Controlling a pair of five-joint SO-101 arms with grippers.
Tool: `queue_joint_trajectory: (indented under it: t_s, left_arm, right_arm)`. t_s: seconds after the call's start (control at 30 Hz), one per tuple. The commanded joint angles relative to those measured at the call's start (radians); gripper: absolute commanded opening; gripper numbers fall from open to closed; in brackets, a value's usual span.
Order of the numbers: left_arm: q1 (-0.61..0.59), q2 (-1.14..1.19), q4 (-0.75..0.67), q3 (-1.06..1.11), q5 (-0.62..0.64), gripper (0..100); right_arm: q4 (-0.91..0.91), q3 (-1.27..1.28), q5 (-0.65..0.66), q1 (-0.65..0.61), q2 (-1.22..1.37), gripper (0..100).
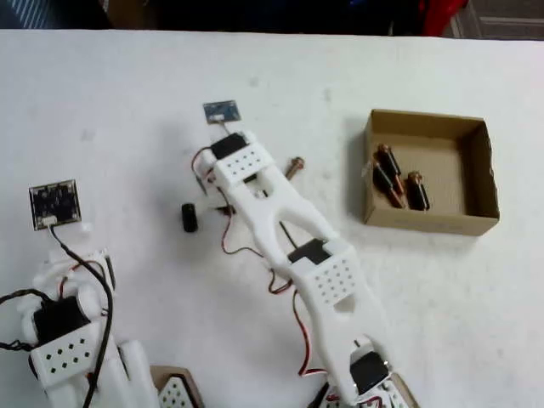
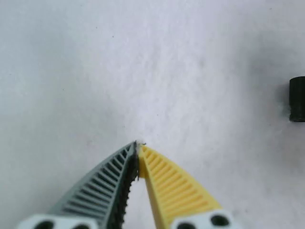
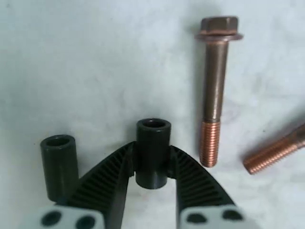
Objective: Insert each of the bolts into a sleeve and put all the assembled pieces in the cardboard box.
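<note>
You've got a white table [image 1: 127, 76] with a matte, slightly grainy top, and it runs off both sides and the near edge of the high view. The light is soft and even, so shadows on it look faint. Past the far edge the room goes dark. There's something red [image 1: 440, 13] toward the right, a grey paneled bit [image 1: 506, 15] beside it, and a blue-striped patch [image 1: 25, 10] in the left corner.

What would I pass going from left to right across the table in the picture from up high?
Dark square board → loose black sleeve → small blue board → copper bolt → cardboard box holding assembled pieces.
</note>
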Motion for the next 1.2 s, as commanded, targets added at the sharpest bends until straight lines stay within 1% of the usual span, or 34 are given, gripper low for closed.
queue_joint_trajectory:
  t_s: [0.0,0.1,0.27,0.57,0.63,0.73,0.8,0.93,1.03,1.17]
  left_arm:
    - [-0.001,-0.012,-0.021,-0.009,-0.008,2]
    - [-0.001,-0.012,-0.021,-0.009,-0.008,2]
    - [-0.001,-0.012,-0.021,-0.009,-0.008,2]
    - [0.001,-0.012,-0.021,-0.009,-0.008,2]
    - [0.001,-0.012,-0.021,-0.009,-0.008,2]
    - [0.001,-0.012,-0.021,-0.009,-0.008,2]
    - [0.001,-0.012,-0.021,-0.009,-0.008,2]
    - [0.001,-0.012,-0.021,-0.009,-0.008,2]
    - [0.001,-0.012,-0.021,-0.009,-0.008,2]
    - [0.001,-0.012,-0.021,-0.009,-0.008,2]
  right_arm:
    - [-0.01,-0.02,0.014,0.004,-0.03,1.9]
    - [0.033,-0.02,0.014,0.004,-0.088,1.9]
    - [0.142,-0.018,0.014,0.002,-0.272,1.9]
    - [0.271,-0.012,0.017,0.002,-0.553,1.9]
    - [0.294,-0.012,0.086,0.002,-0.613,1.9]
    - [0.323,-0.012,0.264,0.004,-0.704,1.9]
    - [0.352,-0.012,0.347,0.004,-0.762,1.9]
    - [0.389,-0.011,0.388,0.018,-0.885,1.9]
    - [0.389,-0.011,0.388,0.059,-0.987,1.9]
    - [0.389,-0.011,0.388,0.147,-1.119,1.9]
